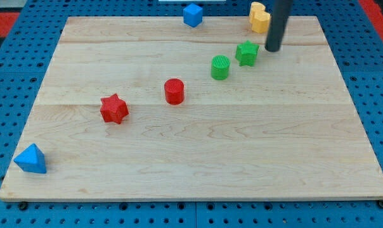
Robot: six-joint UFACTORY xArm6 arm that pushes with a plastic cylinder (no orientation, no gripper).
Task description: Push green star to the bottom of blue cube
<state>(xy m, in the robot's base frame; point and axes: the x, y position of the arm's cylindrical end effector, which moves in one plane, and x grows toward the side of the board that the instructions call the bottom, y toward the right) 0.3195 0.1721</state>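
The green star [246, 53] lies near the view's top right on the wooden board [191, 158]. The blue cube [192, 14] sits at the board's top edge, up and to the left of the star. My tip [272, 49] stands just right of the green star, close to it; I cannot tell if they touch. The rod rises out of the view's top.
A green cylinder [220, 67] lies just down-left of the star. A yellow block [259, 17] sits at the top edge, above the star. A red cylinder [174, 91] and a red star [114, 108] lie mid-left. A blue triangular block [31, 159] is at the bottom left.
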